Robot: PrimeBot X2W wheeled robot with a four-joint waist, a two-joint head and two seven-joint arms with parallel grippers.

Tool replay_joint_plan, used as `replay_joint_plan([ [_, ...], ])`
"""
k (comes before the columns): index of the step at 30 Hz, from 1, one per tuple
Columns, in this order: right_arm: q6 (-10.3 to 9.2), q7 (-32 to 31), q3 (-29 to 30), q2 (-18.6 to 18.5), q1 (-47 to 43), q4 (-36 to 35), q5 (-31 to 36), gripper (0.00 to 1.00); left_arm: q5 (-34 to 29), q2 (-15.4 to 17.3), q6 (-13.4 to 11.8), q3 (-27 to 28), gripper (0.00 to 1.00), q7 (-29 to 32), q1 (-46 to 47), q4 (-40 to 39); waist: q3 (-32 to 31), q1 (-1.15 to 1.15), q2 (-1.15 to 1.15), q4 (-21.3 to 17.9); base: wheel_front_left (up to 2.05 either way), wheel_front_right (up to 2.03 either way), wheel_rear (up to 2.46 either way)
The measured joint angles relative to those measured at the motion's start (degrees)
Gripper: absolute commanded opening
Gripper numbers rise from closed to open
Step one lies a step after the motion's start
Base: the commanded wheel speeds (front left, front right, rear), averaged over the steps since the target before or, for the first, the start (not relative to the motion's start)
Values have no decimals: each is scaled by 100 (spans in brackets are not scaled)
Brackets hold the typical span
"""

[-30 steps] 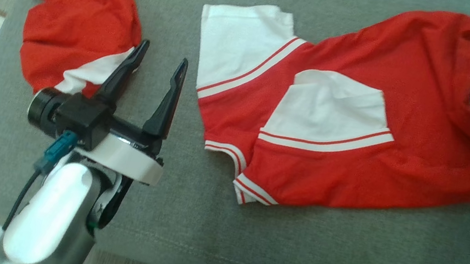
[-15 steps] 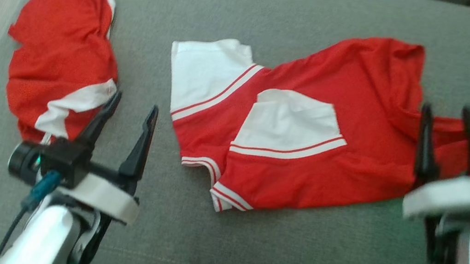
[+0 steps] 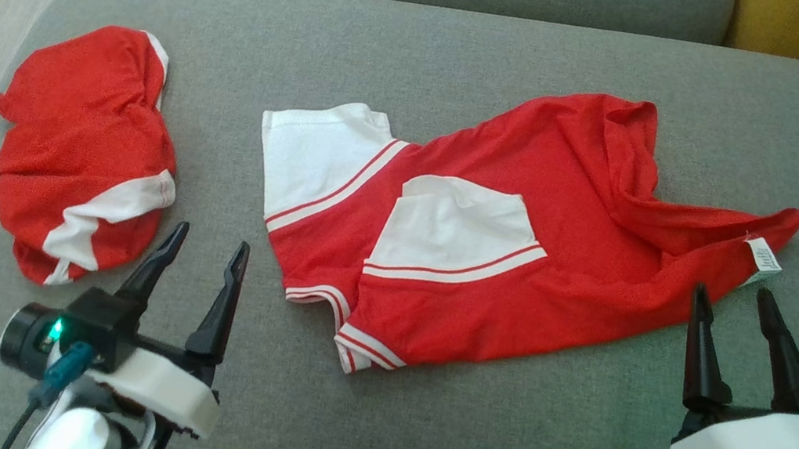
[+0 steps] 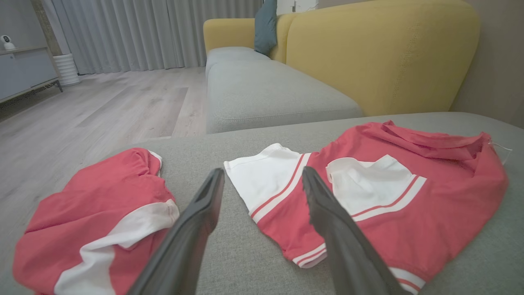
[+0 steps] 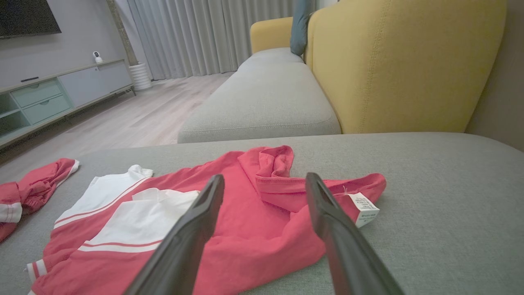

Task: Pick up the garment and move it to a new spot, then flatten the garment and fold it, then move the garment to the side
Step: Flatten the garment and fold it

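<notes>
Nearest, the left claw and right claw stand released and empty over the grey sofa seat. Beyond them, the red-and-white garment lies mid-seat, rumpled at its right end. A second red garment lies bunched at the left.

Home living room: yellow-backed sofa, curtains, TV cabinet, wood floor.

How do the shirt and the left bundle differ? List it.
The shirt lies spread out, sleeves showing; the bundle is bunched up. The shirt covers more cushion than the bundle. The shirt lies mid-cushion; the bundle by the left edge. Both are red with white trim.
</notes>
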State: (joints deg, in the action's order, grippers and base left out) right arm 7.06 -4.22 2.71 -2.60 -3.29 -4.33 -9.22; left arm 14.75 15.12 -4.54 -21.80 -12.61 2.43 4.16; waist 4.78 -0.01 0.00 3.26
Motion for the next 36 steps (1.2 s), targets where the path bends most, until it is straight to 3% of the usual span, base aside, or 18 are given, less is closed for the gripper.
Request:
replay_joint_plan([
  [15, 0, -137, 7, 1, 1, -224, -70, 100, 5, 73, -33, -65, 100, 159, 54, -107, 164, 0, 0, -36, 0, 0, 0],
  [19, 0, -144, -26, 1, 20, -280, -83, 100, 146, -26, 211, -236, 100, 454, 517, -4, 339, 0, 0, -54, 0, 0, 0],
  [24, 0, -151, -124, 2, 105, -322, -81, 100, 556, -481, 746, -567, 100, 1155, 1725, 559, 656, 1, 0, -151, 0, 0, 0],
  [27, 0, -148, -212, 2, 225, -318, -89, 100, 770, -673, 942, -717, 100, 1567, 2330, 1138, 810, 1, 0, -288, 0, 0, 0],
  [36, 0, -23, -337, 2, 388, -204, -255, 100, 1271, -827, 1145, -898, 100, 2459, 3415, 2698, 1082, 1, 0, -708, 0, 0, 0],
])
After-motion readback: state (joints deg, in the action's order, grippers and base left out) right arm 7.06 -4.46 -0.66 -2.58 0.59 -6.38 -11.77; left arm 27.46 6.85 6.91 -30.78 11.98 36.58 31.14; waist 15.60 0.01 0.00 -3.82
